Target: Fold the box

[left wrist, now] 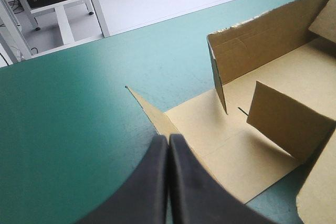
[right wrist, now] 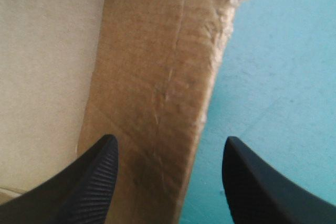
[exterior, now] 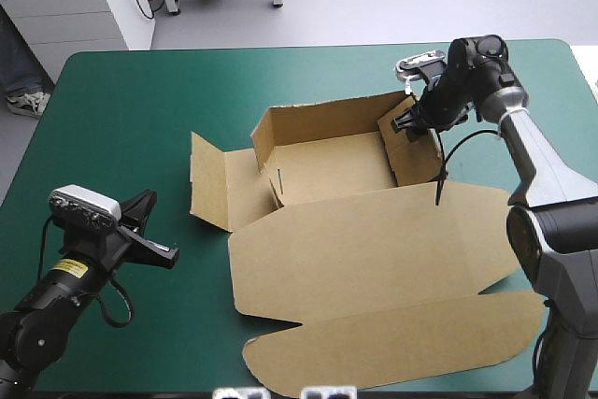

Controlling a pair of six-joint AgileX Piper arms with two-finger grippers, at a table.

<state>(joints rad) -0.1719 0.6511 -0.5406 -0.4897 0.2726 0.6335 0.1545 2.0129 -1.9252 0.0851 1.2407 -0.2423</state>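
the box (exterior: 374,249) lies mid-table, far and right walls up, lid flat; it looks like light, stiff board, probably best pinched at a wall's top edge. only its own wrist view shows the right claw (right wrist: 168,145) part open and empty, the right wall (right wrist: 157,77) between its fingers. the left claw (left wrist: 169,140) is closed on nothing, just short of the flat left flap (left wrist: 220,145).

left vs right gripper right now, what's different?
The left gripper is shut; the right gripper is open. The left gripper is off the box, over the teal-green cover beside the left flap; the right gripper straddles the box's raised right wall. Shared: both are black and hold nothing.
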